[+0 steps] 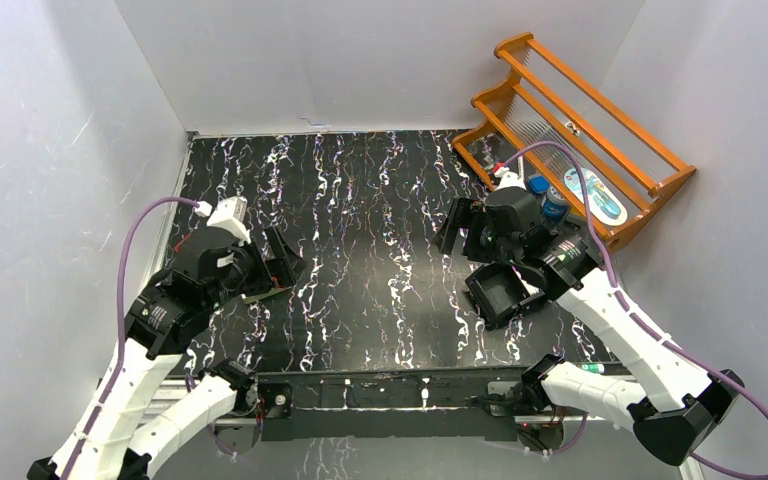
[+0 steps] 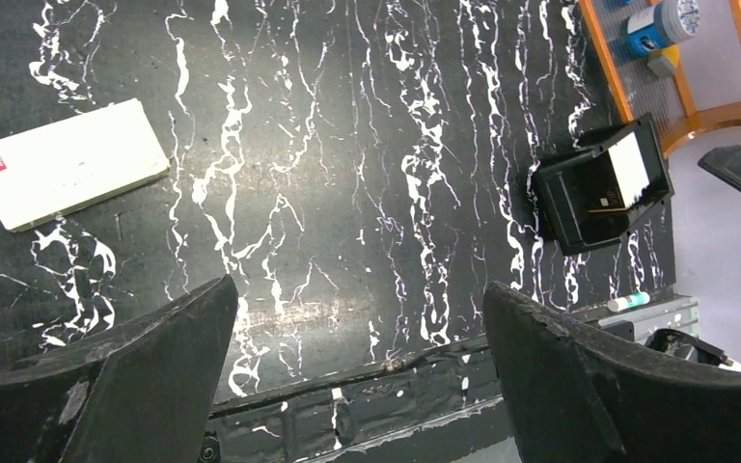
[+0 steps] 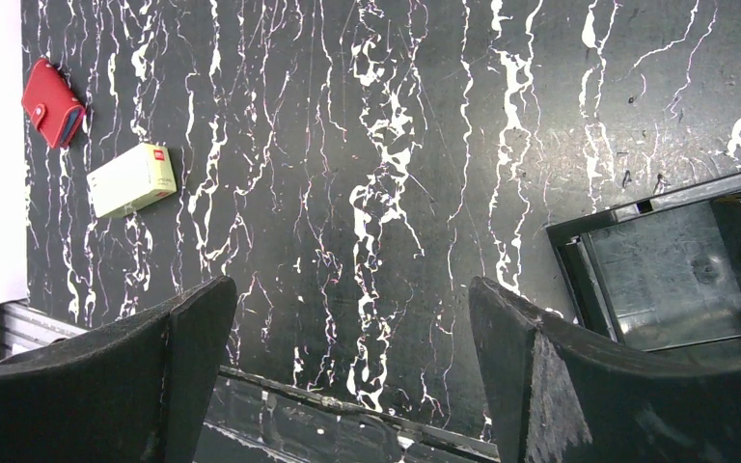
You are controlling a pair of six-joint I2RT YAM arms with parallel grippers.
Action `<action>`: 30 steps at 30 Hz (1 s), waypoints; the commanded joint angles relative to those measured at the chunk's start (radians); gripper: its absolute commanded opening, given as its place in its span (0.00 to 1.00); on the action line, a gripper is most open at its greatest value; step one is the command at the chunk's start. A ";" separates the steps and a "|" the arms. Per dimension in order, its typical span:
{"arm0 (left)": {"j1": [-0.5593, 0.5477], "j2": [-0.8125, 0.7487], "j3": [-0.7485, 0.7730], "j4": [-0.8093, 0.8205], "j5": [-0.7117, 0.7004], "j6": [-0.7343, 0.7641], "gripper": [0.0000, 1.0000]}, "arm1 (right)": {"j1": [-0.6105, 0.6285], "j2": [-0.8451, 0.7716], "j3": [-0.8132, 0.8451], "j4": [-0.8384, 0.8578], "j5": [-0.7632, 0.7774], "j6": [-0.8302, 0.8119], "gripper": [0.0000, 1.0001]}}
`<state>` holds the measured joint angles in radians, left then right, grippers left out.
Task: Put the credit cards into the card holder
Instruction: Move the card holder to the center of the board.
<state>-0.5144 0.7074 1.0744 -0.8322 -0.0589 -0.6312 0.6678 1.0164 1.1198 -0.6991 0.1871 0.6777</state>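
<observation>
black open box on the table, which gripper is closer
Right. The right gripper hovers just past the far-left corner of the black open box; the left gripper is across the table, well to its left.

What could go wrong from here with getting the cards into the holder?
1. The card holder looks folded shut and lies close to the edge of the table. There may be little room to grip and open it, and a push could slide it.
2. A white card leans inside the walled black box. The open right gripper may struggle to pinch something so thin, or may shove the box instead.
</observation>
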 commanded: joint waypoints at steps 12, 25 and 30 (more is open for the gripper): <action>-0.003 0.171 0.033 -0.153 -0.425 -0.231 0.99 | -0.004 -0.005 -0.022 0.085 -0.029 0.017 0.98; 0.038 0.380 0.114 -0.257 -0.752 -0.447 0.73 | -0.004 -0.051 -0.052 0.132 -0.074 -0.013 0.98; 0.211 0.510 0.165 -0.246 -0.652 -0.454 0.67 | -0.005 -0.060 -0.056 0.118 -0.094 -0.019 0.98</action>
<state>-0.4290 1.1461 1.1923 -1.0542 -0.7181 -1.0313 0.6678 0.9791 1.0645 -0.6189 0.1207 0.6762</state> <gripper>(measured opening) 0.703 0.983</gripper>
